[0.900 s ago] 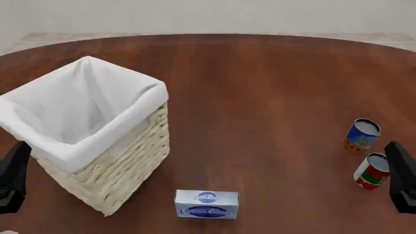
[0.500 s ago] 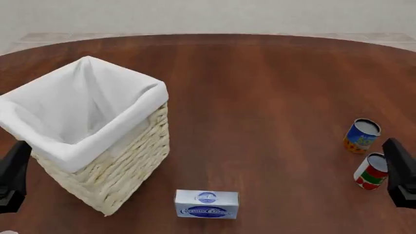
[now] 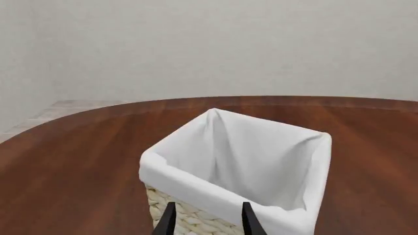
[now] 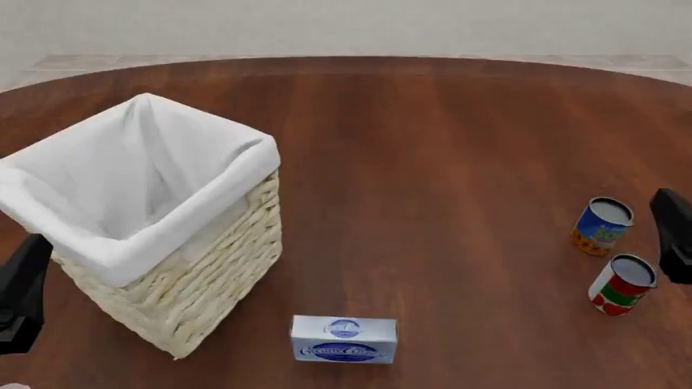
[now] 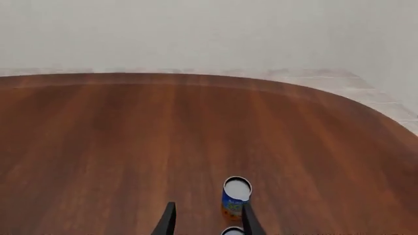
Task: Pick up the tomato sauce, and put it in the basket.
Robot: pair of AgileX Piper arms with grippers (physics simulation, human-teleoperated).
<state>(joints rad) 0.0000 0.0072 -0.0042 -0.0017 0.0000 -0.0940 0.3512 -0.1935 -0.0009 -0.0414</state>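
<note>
The right gripper (image 5: 205,220) is hanging above the brown wooden table (image 4: 433,146) with its two dark fingers spread and nothing between them. The small cylindrical tomato sauce can with the red, white and green label (image 4: 621,285) is standing upright just below and ahead of it, only its silver rim showing at the fingertips in the wrist view. The blue and orange-yellow can (image 5: 236,197) is sitting just beyond, near the right-hand finger, so a descent aimed slightly too far forward is risking a grab or a knock on the wrong can. The tall cream wicker basket with the white cloth liner (image 4: 222,251) is standing well apart, right in front of the left gripper (image 3: 205,221), whose fingers are also spread and empty.
</note>
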